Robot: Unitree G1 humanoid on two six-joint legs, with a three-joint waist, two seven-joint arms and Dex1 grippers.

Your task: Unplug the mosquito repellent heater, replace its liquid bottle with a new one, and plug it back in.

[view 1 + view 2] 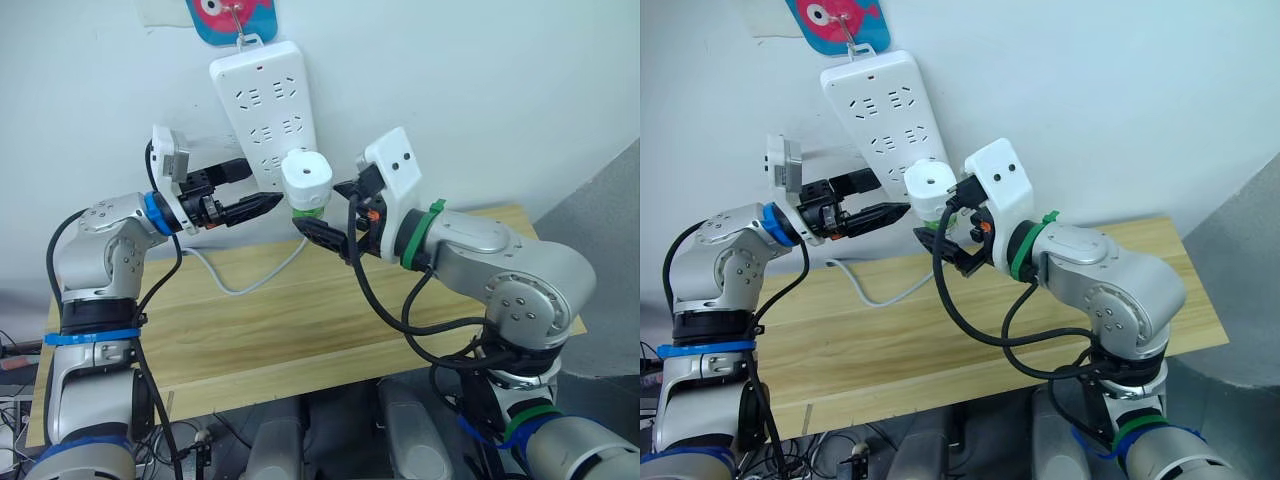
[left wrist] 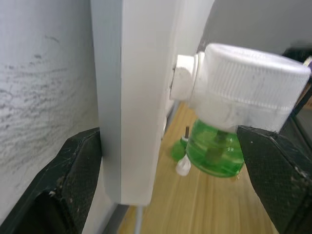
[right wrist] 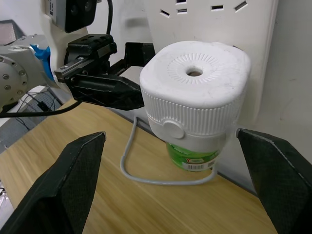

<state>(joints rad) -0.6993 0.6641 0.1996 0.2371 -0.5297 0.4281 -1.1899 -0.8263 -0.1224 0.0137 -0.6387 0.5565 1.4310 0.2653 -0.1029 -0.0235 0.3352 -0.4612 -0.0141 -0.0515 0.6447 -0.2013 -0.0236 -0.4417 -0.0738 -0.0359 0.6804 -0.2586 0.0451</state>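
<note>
The mosquito repellent heater (image 1: 307,178), a rounded white unit with a vent hole on top, is plugged into the lower end of a white power strip (image 1: 265,95) hanging on the wall. Its green liquid bottle (image 3: 192,156) hangs under it. My right gripper (image 1: 330,210) is open, with a finger on each side of the heater and gaps to it. My left gripper (image 1: 262,187) is open at the strip's lower end. One of its fingers (image 2: 73,180) lies against the strip's edge, and the other finger (image 2: 273,170) stops just short of the heater.
The strip's white cable (image 1: 240,285) loops down onto the wooden table (image 1: 300,330) below. A small green piece with a white tip (image 2: 181,158) lies on the table beyond the heater. A blue and red hanger (image 1: 230,15) holds the strip at the top.
</note>
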